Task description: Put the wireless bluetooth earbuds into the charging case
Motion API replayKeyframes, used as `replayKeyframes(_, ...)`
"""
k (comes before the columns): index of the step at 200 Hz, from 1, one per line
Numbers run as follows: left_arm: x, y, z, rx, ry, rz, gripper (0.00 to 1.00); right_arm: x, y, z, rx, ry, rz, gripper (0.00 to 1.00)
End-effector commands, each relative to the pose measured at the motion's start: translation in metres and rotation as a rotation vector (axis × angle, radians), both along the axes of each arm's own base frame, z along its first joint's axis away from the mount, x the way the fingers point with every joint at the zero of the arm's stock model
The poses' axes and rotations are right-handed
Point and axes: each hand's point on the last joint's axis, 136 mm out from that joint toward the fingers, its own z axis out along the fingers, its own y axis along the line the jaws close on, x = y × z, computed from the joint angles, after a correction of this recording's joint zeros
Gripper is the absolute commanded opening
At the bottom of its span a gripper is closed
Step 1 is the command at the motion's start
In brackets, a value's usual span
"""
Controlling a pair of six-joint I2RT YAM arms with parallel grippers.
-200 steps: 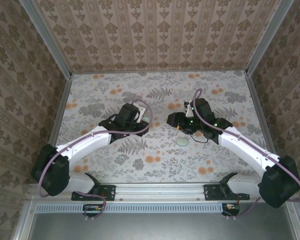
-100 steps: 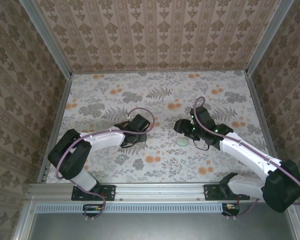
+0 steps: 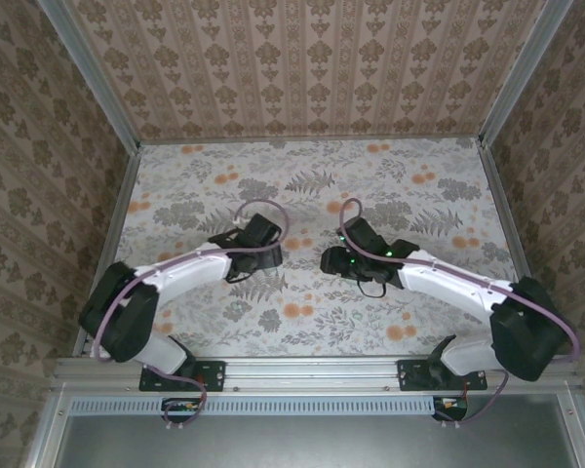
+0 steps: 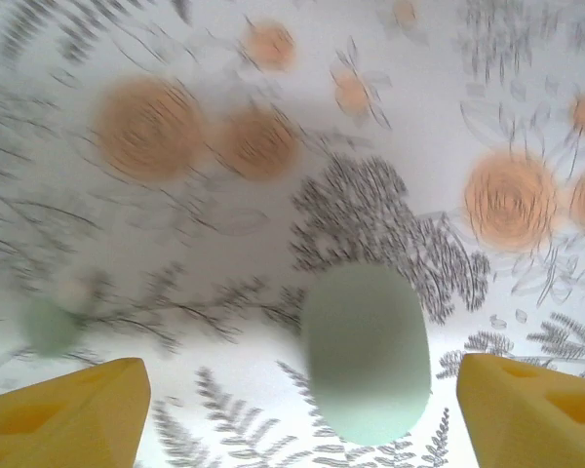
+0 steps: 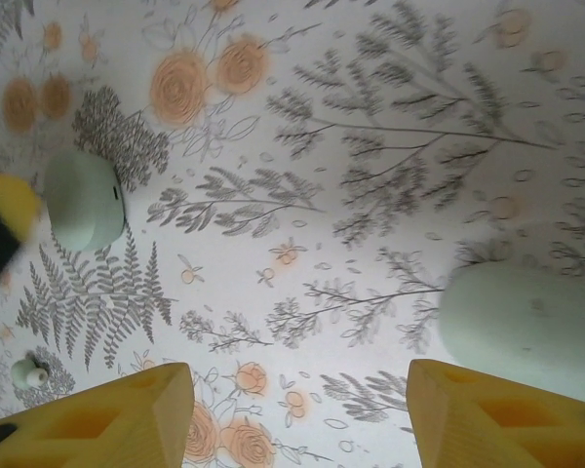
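Floral-print table [image 3: 390,185], papered walls [image 3: 302,68]. Charging case [image 4: 366,356]: seemingly shut, lay lower centre in left wrist view, between the spread fingers of your left gripper [image 4: 298,390]. Right gripper [image 5: 300,400]: jaws stood apart, empty. Earbud [image 5: 27,372]: loose, lower left of right wrist view. Risk: pinching the smooth closed pebble could have squirted it sideways, lid unopened.

left arm [image 3: 190,265]: stretched forward, angled inward
left claw [image 4: 297,414]: yellow fingers spread wide
right arm [image 3: 448,285]: reaching inward, leftward
right claw [image 5: 302,414]: yellow fingers spread wide
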Motion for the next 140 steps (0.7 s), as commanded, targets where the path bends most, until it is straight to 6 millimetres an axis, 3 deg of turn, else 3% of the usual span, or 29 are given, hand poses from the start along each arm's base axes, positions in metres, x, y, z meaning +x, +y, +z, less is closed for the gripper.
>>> replayKeyframes(1,0.002,0.044,0.022,0.007,-0.001,0.018,0.84,0.006,0.024,0.0,-0.077,-0.022,0.059,0.62)
replayKeyframes(42,0.001,0.108,0.03,-0.104,0.033,0.084,0.84,0.009,0.098,-0.02,-0.145,0.011,0.213,0.65)
replayKeyframes(72,-0.002,0.127,0.027,-0.229,0.049,0.134,0.83,0.013,0.141,-0.04,-0.178,0.059,0.301,0.68)
replayKeyframes(100,-0.004,0.131,0.026,-0.247,0.045,0.124,0.84,0.016,0.15,-0.054,-0.24,0.093,0.335,0.69)
replayKeyframes(140,-0.003,0.135,0.019,-0.255,0.053,0.118,0.84,0.026,0.146,-0.06,-0.325,0.074,0.345,0.69)
